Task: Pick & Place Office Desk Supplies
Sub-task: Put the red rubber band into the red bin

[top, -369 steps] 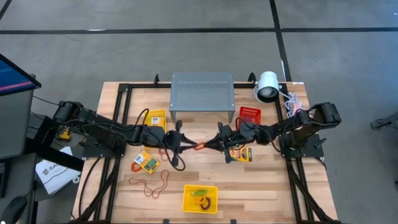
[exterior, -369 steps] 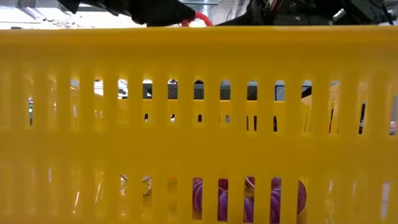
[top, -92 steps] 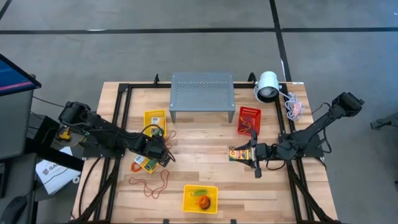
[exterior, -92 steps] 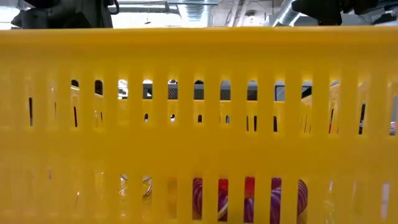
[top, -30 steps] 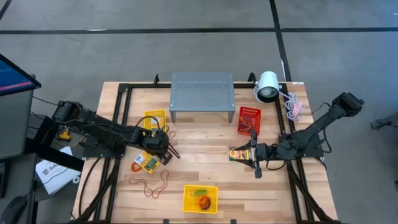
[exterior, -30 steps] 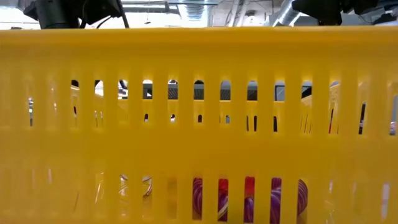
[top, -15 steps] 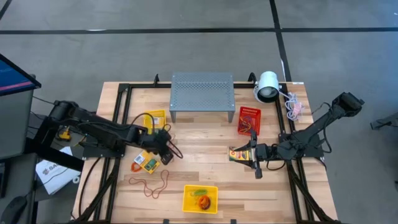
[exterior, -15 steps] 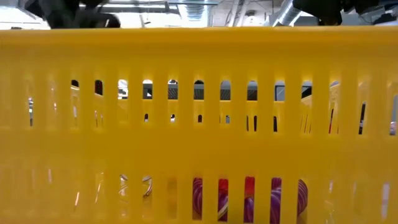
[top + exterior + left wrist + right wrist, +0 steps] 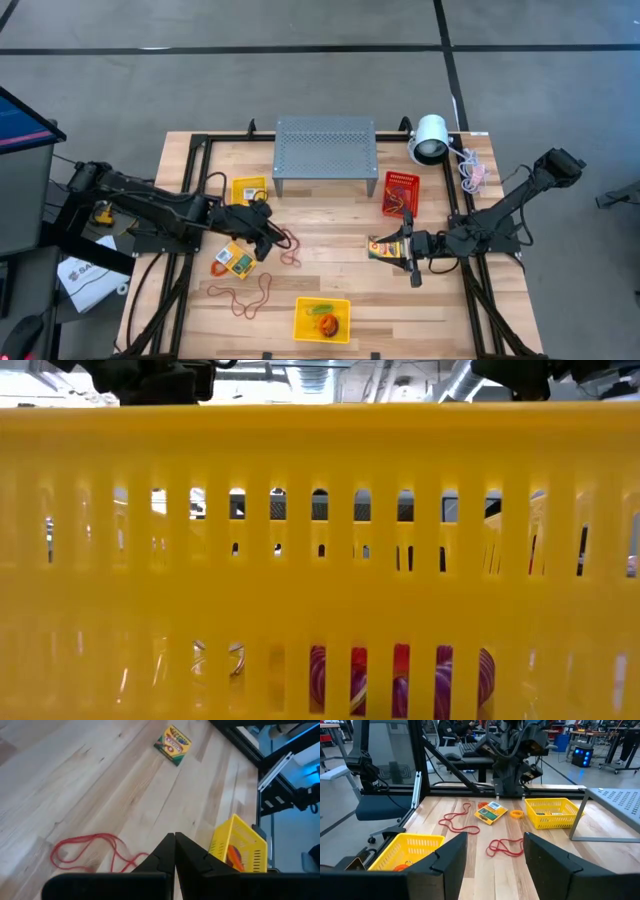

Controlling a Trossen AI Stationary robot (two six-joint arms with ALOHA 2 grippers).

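Note:
My left gripper (image 9: 272, 228) (image 9: 174, 838) is shut and hovers above the table left of centre. A red rubber band (image 9: 291, 247) (image 9: 84, 851) lies on the wood just right of it. A yellow-and-green crayon box (image 9: 233, 260) (image 9: 490, 812) lies flat nearer the front. A second box (image 9: 383, 247) (image 9: 173, 744) lies flat at centre right, just off the tips of my right gripper (image 9: 404, 252) (image 9: 495, 841). That gripper is open, high above the table, with nothing between its fingers. A large red band loop (image 9: 245, 296) lies front left. My left gripper: one strand of the red band (image 9: 142, 856) runs up to the side of a shut finger and goes out of sight behind it. I cannot tell whether the fingers touch it. The rest of the band lies slack on the table.
A grey perforated stand (image 9: 325, 150) and a white lamp (image 9: 430, 138) stand at the back. A yellow basket (image 9: 249, 188) sits back left, a red basket (image 9: 400, 192) back right. A yellow basket (image 9: 322, 320) holding bands sits at the front; its wall (image 9: 320, 560) fills the low view.
My left gripper has risen, tipped up nearer to level, and gone a little toward the table's right. The red band beside it now reaches farther toward the right.

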